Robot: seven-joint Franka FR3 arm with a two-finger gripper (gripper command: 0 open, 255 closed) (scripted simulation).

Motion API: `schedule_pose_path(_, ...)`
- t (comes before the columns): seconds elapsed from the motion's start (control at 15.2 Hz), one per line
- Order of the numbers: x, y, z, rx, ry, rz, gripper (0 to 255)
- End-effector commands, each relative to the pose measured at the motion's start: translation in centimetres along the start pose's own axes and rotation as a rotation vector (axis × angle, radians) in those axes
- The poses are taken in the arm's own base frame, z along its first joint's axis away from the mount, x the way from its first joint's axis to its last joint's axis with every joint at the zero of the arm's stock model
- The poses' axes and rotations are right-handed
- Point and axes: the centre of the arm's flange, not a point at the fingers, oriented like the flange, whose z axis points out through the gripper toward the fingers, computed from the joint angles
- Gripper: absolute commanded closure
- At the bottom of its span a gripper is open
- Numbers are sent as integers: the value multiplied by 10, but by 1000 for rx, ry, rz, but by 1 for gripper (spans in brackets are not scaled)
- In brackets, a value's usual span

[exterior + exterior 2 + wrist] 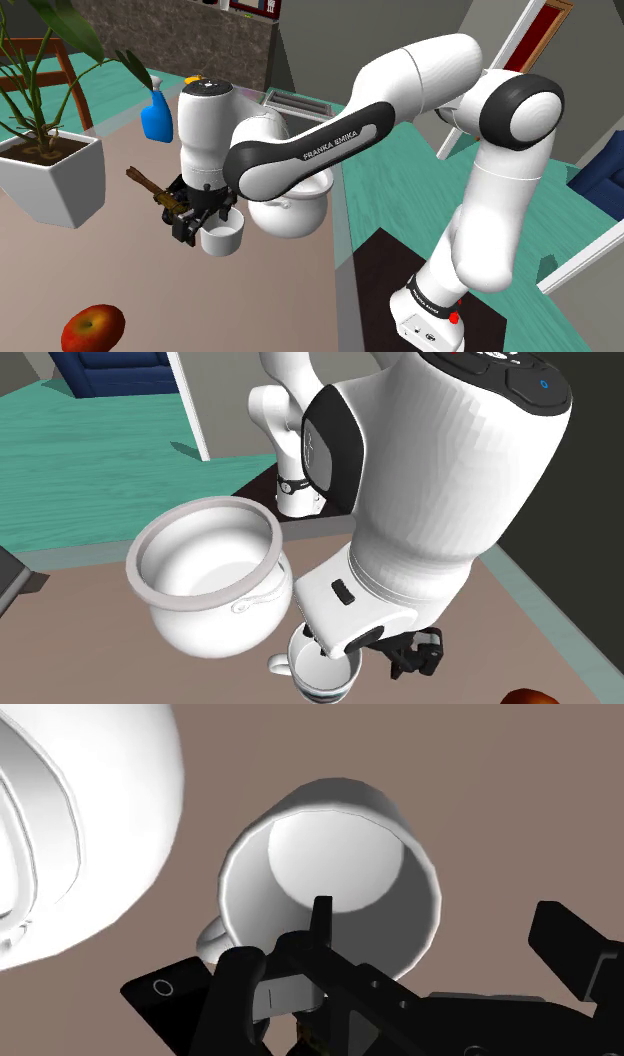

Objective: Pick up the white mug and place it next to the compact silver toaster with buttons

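Gripper: point(207, 224) hangs low over the table point(150, 290). Its fingers point(575, 949) are spread apart and clasp nothing.
Mug: point(223, 240) white, upright, mouth up, right under the gripper and just beside the pot point(290, 207). I cannot tell whether it rests on the table.
Toaster: point(297, 101) silver, at the table's far edge in the shoulder view. It stands beyond the pot, well apart from the mug and partly behind the arm point(330, 140).
Edges: the pot sits near the table edge on the shoulder view's right, where the teal floor point(90, 442) begins.
Open room: bare tabletop lies between the mug and the apple point(92, 328), and toward the planter point(50, 185) on the shoulder view's left. The pot closes off one side of the mug.
Close by: a brown stick point(142, 181) lies just beside the gripper, on the planter side. A blue spray bottle point(157, 115) stands farther back.
Shoulder view: takes in the toaster, planter, bottle and the stand point(432, 322) with its red button.
Second exterior view: looks down into the pot's hollow, with the mug under the wrist and a blue sofa point(110, 372) across the floor.
Wrist view: looks straight into the mug. One finger stands clear of the mug's wall, and the handle is on the pot's side.
Writing: "FRANKA EMIKA" on the forearm in the shoulder view. The small mark on the stand is too small to read.
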Motion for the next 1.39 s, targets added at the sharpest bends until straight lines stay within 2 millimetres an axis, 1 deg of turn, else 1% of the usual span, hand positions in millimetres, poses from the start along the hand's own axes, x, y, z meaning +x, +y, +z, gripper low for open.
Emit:
schedule_pose_path(0.0,1,-2,10,0,0,0,0)
schedule_pose_path(0.2,1,-2,26,0,0,0,0)
schedule_pose_path(0.26,1,-2,35,0,0,0,0)
schedule_pose_path(0.79,1,-2,35,0,0,0,0)
schedule_pose_path(0.86,1,-2,35,0,0,0,255)
schedule_pose_path(1.32,1,-2,35,0,0,0,255)
